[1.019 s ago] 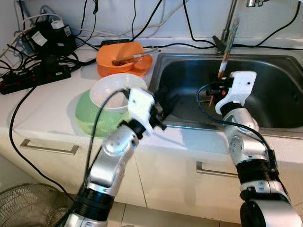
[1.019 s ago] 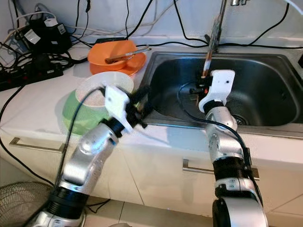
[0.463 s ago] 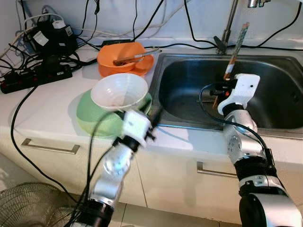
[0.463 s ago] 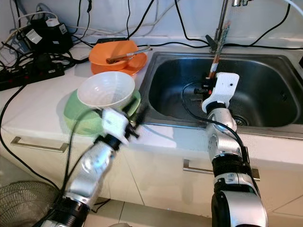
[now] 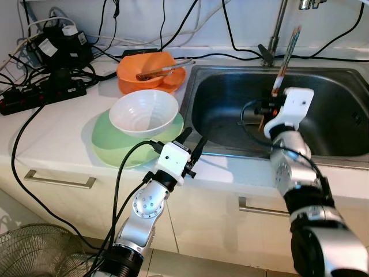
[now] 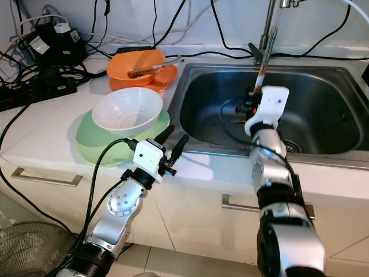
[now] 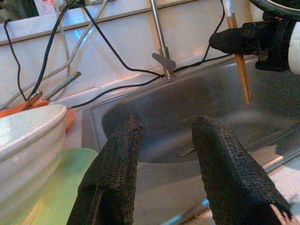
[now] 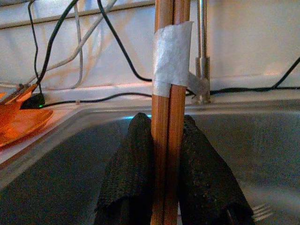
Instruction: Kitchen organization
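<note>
Two taped chopsticks (image 8: 167,117) sit clamped in my right pincer (image 8: 166,164) over the sink (image 5: 323,124); a loose grip drops them; my left pincer (image 7: 164,173) gapes.

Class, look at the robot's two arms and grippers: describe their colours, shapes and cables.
Both arms are jointed silver tubes with black collars. Each ends in a white boxy wrist block carrying two long black textured fingers: left gripper, right gripper. Black cables loop along each arm.

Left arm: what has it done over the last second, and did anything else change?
The left end effector drew back from beside the white bowl to the counter's front edge, open and empty. The right end effector kept the taped chopsticks upright over the sink. The dishes stayed put.
</note>
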### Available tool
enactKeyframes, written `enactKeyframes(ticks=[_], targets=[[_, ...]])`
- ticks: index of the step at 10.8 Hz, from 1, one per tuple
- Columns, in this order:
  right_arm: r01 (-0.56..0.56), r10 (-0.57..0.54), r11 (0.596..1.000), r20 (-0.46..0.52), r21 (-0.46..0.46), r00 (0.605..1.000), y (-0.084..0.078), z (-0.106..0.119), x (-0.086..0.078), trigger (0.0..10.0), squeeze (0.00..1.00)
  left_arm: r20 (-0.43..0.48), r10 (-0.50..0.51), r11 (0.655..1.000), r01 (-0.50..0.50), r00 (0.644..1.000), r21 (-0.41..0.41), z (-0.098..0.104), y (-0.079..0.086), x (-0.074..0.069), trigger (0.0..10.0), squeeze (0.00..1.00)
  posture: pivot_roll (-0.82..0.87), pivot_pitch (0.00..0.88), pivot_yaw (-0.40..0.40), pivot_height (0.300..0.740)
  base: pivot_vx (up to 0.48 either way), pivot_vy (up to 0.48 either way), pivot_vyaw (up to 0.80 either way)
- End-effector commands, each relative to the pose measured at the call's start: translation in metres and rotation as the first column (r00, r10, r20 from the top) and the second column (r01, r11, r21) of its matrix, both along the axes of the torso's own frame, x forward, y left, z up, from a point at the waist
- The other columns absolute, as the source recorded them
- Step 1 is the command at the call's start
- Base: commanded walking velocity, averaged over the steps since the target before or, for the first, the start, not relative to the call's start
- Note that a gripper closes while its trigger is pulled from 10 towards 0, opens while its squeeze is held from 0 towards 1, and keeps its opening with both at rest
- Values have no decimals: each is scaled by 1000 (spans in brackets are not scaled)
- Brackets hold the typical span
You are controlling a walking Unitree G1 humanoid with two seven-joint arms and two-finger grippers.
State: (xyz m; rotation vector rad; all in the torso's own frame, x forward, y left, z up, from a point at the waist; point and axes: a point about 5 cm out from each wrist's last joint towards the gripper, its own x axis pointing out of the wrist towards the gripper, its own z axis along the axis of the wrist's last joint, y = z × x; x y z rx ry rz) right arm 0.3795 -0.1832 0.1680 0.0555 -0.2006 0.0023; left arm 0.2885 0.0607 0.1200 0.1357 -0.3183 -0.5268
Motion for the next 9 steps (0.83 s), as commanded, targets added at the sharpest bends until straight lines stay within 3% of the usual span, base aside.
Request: enactKeyframes(ticks=[1,6,7,8,9], targets=[[7,-7,1000,0,-14,1000,0,2,2,10000,0,1,7,1000,-7,1000,1,-1,2,1,10000,0,74,0,63,740,0,0,0],[-27,23,998,-72,-53,997,8,-17,1,10000,0,-3,-13,1000,13,1000,-12,1,-2,2,10000,0,78,0,59,740,0,0,0],[-19,15,999,-79,-48,997,7,-19,1,10000,792,-6,-13,1000,13,1000,-11,0,-2,2,10000,0,80,0,58,740,0,0,0],[-17,14,999,-82,-44,997,7,-20,1,10000,1000,-7,-13,1000,13,1000,-9,0,-1,1,10000,0,81,0,57,740,0,0,0],[-20,16,999,-84,-48,996,7,-21,1,10000,1000,-8,-14,1000,14,1000,-7,0,-1,2,10000,0,80,0,57,740,0,0,0]])
